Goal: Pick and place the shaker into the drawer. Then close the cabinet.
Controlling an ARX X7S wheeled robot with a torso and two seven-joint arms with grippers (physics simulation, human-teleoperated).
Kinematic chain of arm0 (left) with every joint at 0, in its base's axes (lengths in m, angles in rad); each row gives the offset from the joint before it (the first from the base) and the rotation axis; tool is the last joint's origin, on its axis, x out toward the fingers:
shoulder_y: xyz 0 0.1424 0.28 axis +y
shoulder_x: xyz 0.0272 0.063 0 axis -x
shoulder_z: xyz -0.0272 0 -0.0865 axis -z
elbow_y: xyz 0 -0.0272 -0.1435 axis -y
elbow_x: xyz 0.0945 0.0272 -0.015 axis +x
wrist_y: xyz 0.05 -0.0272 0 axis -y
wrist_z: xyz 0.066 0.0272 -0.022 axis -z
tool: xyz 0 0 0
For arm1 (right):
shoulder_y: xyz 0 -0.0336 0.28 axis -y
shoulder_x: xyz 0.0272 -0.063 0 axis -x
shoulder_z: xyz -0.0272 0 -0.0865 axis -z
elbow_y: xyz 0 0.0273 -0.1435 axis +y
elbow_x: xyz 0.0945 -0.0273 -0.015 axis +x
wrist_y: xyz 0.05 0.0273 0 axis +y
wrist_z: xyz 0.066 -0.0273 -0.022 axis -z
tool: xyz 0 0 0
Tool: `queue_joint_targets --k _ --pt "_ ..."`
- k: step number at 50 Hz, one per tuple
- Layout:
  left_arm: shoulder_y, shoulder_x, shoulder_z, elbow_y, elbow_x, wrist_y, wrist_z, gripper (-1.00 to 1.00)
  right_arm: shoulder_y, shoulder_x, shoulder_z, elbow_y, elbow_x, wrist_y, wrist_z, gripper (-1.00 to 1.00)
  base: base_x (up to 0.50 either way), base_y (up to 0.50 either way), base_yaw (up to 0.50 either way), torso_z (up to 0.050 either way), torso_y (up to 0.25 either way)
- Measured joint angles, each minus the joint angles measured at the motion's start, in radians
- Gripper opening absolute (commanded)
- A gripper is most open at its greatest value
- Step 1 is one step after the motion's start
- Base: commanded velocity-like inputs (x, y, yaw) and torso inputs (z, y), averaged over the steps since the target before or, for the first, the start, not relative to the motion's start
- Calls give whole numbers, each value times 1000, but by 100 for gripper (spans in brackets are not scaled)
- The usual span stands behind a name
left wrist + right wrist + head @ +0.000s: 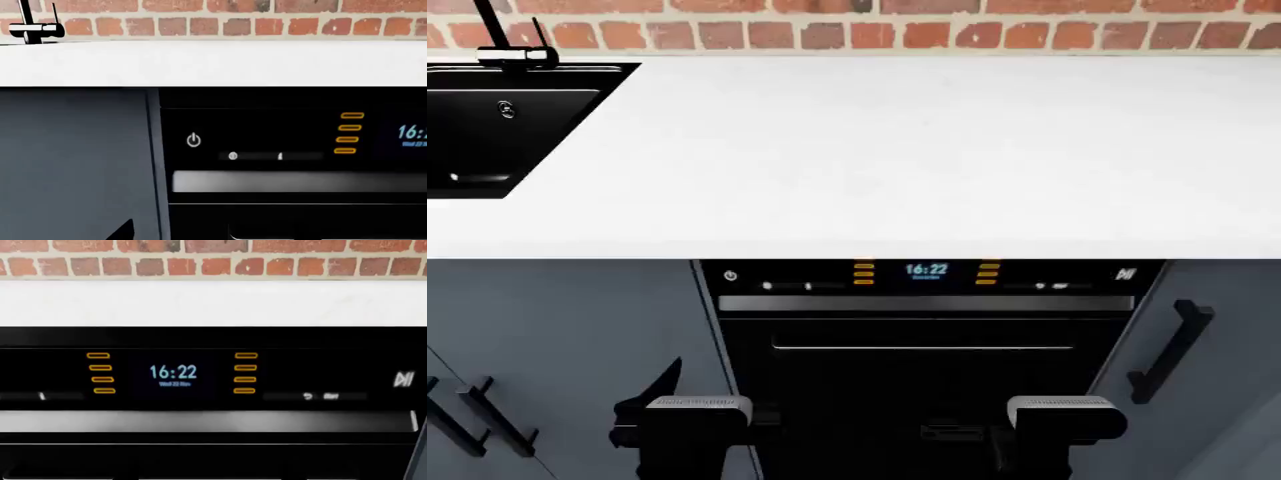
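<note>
In the head view a big white counter (934, 150) fills the upper half of the frame, with a red brick wall (961, 30) along the top edge. A black sink (507, 120) sits in the upper left, and a thin black tap (510, 45) stands behind it. Under the counter, in the middle, is a black oven (928, 370) with a clock (926, 270) that reads 16:22. The blue-grey cabinet (561, 340) is on both sides of the oven. One black bar handle (1172, 350) shows at the right and more bar handles (487, 415) show at the lower left. At the bottom edge are two grey blocks, the left arm (698, 412) and the right arm (1065, 412), both low in front of the oven. The dark fingertips show at the bottom edge of each wrist view, set wide apart, so I can tell that both hands are wide. The shaker is not in any picture, and no pulled-out drawer shows. The left wrist view looks at the oven's power button (193, 140) and a cabinet front beside it. The right wrist view looks straight at the clock.
</note>
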Motion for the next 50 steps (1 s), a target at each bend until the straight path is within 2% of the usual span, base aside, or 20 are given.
queue_joint_targets --k 38,41,46,50 --pt "2 -69 85 -26 -74 65 -65 100 3 70 -95 -18 58 -3 55 100 -1 487 0 0 0" --pt "3 -74 85 -27 -83 72 -70 100 4 70 -98 -21 63 2 62 100 0 107 0 0 0" --pt "-64 -83 84 92 -124 -63 -87 100 81 100 -84 -138 79 148 79 100 0 0 0 0 0" --pt "-283 -78 55 226 -202 -303 -134 100 319 150 -80 -269 94 412 76 100 0 0 0 0 0"
